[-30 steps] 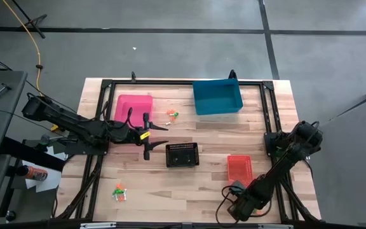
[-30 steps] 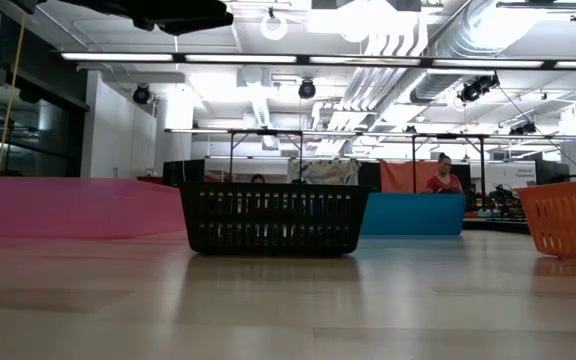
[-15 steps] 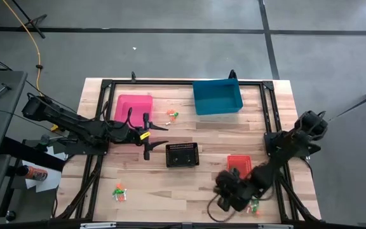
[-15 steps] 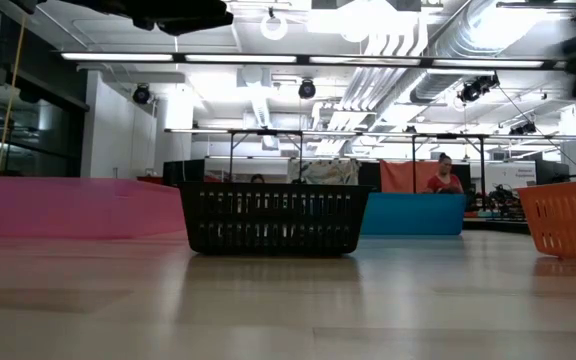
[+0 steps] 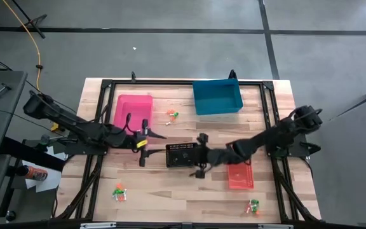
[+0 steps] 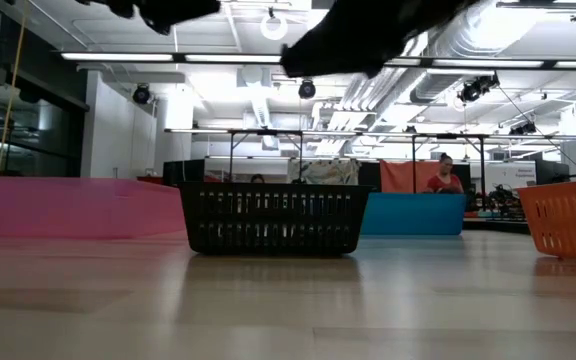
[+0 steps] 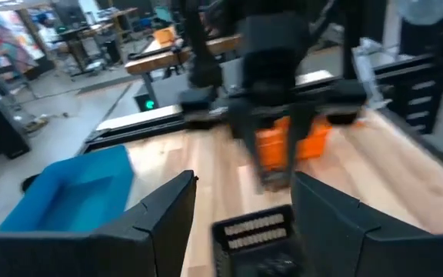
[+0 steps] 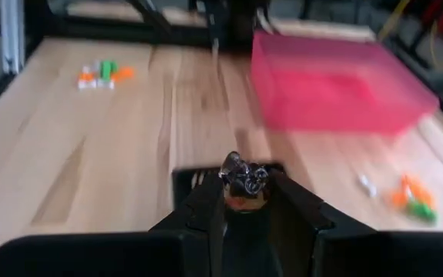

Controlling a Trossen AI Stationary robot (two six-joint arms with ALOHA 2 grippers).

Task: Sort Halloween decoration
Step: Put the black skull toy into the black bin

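My right end effector [image 8: 243, 201] is pinched shut on one tiny dark trinket [image 8: 242, 175]. I think it has a bit of orange under it, but the view is fuzzy, so I can't be sure of its shape. In the high view my right end effector [image 5: 200, 156] hangs over the right part of the black bin [image 5: 182, 154], near the middle of the desk [image 5: 164, 191].

My left end effector [image 5: 146, 135] waits with its fingers wide apart and nothing in them. It sits between the pink bin [image 5: 132, 109] and the black bin.

The other trinkets lie in small heaps. One heap [image 5: 172, 116] is between the pink bin and the blue bin [image 5: 216, 97]. One heap [image 5: 119, 192] is near the front left corner of the desk. One heap [image 5: 253, 206] is near the front right corner, past the red bin [image 5: 239, 174].

To do this step well, I should keep my pinch tight so the little thing does not slip. I should make sure I am right over the open top of the black bin, not over its wall. Then I should go low and let go gently, so it does not bounce out. I must also stay clear of my left arm, which is close by.
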